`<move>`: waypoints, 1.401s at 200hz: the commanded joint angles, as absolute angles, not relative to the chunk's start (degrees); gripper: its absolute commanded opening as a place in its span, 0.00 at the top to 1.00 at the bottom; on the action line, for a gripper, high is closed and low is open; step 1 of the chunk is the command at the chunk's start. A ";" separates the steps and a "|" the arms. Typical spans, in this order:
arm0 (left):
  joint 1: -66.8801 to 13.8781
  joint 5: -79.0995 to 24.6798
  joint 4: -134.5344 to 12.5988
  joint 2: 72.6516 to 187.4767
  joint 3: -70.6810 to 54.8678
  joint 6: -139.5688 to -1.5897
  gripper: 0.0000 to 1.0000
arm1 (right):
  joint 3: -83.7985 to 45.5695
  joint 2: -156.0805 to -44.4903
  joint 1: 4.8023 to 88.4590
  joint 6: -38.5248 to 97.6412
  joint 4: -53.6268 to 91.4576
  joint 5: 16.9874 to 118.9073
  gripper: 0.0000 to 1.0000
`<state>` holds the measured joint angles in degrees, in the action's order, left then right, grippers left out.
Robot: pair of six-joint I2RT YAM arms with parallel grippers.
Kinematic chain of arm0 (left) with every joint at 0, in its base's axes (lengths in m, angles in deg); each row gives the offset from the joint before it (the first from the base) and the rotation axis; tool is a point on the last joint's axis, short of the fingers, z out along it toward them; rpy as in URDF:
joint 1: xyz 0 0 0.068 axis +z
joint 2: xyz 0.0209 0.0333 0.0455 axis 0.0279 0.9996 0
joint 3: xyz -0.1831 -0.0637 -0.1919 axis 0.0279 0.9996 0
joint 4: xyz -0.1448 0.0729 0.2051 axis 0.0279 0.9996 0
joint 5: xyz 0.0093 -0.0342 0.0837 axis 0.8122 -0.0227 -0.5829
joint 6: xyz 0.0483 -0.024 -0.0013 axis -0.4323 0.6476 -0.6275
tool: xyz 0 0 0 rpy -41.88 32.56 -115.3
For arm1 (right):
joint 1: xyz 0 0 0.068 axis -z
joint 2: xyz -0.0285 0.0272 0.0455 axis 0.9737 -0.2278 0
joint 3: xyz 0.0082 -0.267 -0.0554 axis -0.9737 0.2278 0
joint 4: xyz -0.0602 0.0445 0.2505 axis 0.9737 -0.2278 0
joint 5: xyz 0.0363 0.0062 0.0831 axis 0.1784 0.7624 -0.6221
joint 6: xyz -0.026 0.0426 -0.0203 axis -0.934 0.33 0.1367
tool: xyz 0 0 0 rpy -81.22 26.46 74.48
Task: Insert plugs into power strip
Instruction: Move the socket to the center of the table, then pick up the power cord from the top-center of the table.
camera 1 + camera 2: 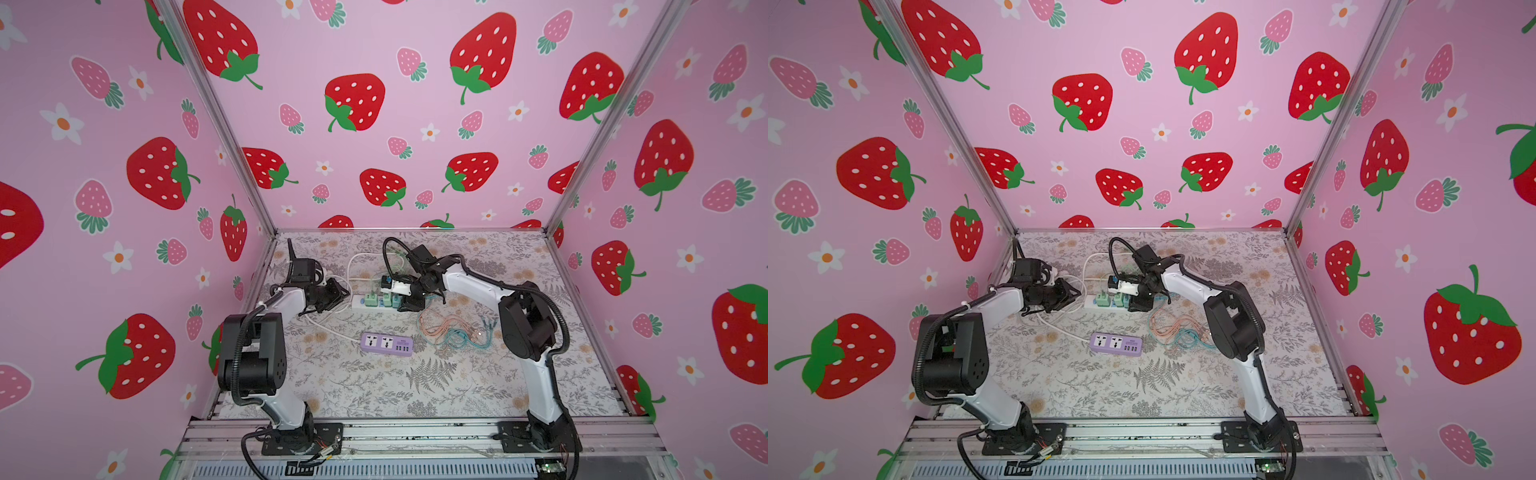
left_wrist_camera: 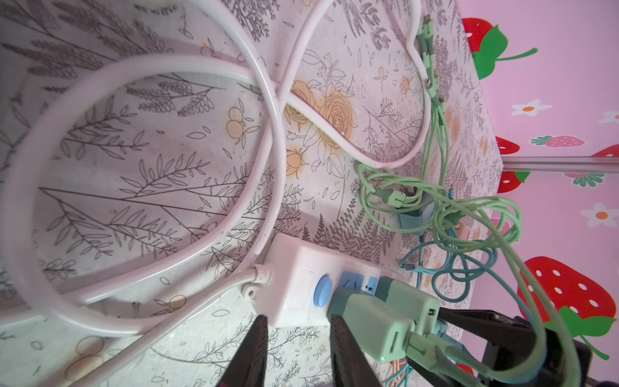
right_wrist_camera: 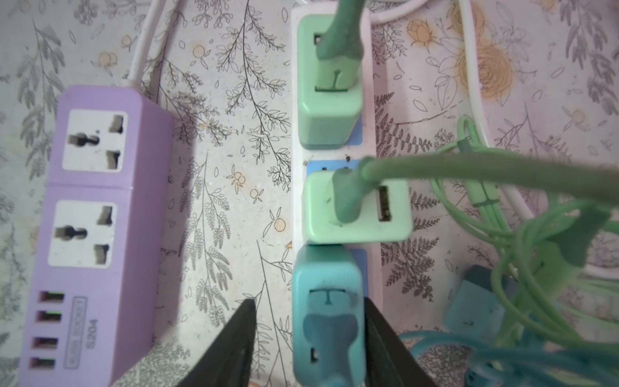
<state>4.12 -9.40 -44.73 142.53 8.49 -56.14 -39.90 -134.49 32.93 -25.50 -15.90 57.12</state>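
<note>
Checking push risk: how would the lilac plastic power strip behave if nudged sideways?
The lilac plastic power strip lies flat and low, so it would probably slide, not tip. Its white cord may drag and swing it.

The white power strip lies flat near the table's centre, toward its far edge. Three plugs stand in its sockets in a row:

- the end mint-green plug
- the middle mint-green plug, turned crosswise
- the seated teal-blue plug

A loose teal-blue plug lies beside the strip among tangled cables.

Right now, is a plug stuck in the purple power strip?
No, the purple power strip shows empty sockets; the plugs stand in the white power strip.
</note>
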 commanded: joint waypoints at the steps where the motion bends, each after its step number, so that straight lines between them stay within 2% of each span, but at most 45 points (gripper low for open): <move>1: 4.42 -8.69 -43.55 141.94 7.36 -56.81 0.65 | -37.47 -129.97 33.52 -23.62 -17.01 53.74 0.40; 33: 4.45 -8.59 -43.69 141.82 7.37 -56.86 0.65 | -33.34 -125.83 34.53 -21.27 -14.07 52.53 0.35; 91: 4.65 -8.59 -43.51 140.55 7.48 -56.77 0.65 | -21.41 -117.73 38.16 -11.82 -4.36 52.39 0.33; 127: 4.63 -8.59 -43.08 139.27 7.61 -56.75 0.65 | -10.10 -110.29 41.57 7.99 12.37 64.76 0.33; 161: 4.66 -9.09 -41.73 137.06 7.64 -57.21 0.58 | -5.97 -107.00 43.50 23.88 15.32 80.23 0.32; 178: 4.63 -9.94 -41.02 135.08 7.98 -57.39 0.55 | -4.11 -106.65 43.86 29.72 16.91 82.53 0.27; 205: 4.67 -11.08 -39.19 131.18 7.77 -57.39 0.51 | -3.44 -108.54 44.59 37.46 18.32 83.17 0.27; 280: 4.61 -13.69 -31.40 121.67 5.89 -60.06 0.46 | -3.06 -116.05 44.58 50.15 25.26 81.38 0.41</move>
<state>4.38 -12.46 -36.19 123.80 8.40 -57.82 -3.24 -114.01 44.39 44.01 22.24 81.14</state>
